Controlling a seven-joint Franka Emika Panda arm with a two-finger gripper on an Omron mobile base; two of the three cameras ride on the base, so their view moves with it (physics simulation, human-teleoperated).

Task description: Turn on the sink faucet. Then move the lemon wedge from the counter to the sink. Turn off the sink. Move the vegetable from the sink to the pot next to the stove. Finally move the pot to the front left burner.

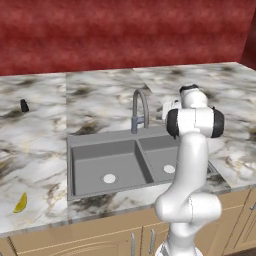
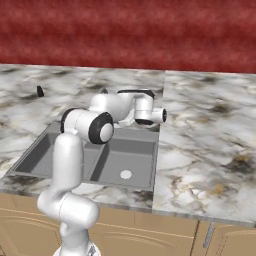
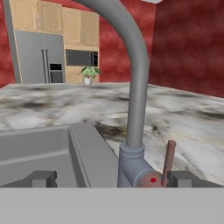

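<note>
wedge (image 1: 20, 203): yellow crescent, front left edge of counter (image 1: 35, 150)
faucet (image 1: 139, 111): grey gooseneck behind sink (image 1: 107, 162), centre back rim
gripper (image 3: 111, 178): fingers spread, faucet base between them
hand view: reddish lever (image 3: 168, 161) upright

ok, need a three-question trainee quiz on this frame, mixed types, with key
1. True or false: the tiny yellow lemon wedge lies in the grey double-basin sink.
2. The tool at the tall grey gooseneck faucet is: A open, B shut on the lever.
3. Fill in: the small black cone stands on the marble ____.

Key: 1 false, it lies on the counter; 2 A; 3 counter.
</note>
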